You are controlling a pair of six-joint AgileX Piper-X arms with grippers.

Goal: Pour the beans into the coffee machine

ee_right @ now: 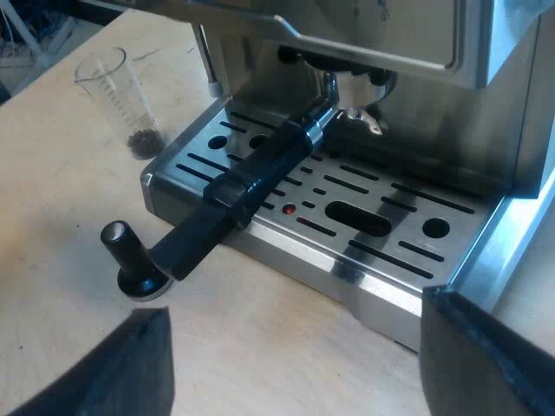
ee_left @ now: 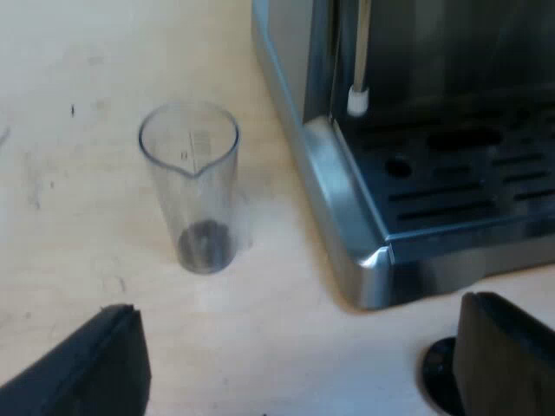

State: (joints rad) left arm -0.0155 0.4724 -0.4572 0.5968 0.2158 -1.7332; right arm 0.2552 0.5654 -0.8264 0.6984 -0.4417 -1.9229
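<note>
The clear measuring glass (ee_left: 189, 186) stands upright on the pale wooden table by the corner of the espresso machine (ee_left: 347, 199), with a small layer of dark beans (ee_left: 206, 243) at its bottom. My left gripper (ee_left: 295, 381) hovers open a short way from the glass, with nothing between its fingers (ee_left: 87, 368). The right wrist view looks at the machine's front (ee_right: 373, 52), with the measuring glass (ee_right: 121, 100) beyond the drip tray's corner. My right gripper (ee_right: 295, 373) is open and empty, close to the tray's edge.
A metal holder is locked under the machine's head, its dark handle (ee_right: 251, 186) reaching out over the slotted drip tray (ee_right: 364, 217). A tamper with a black knob (ee_right: 130, 256) stands on the table by the handle's end. The steam wand (ee_left: 358, 100) hangs beside the tray.
</note>
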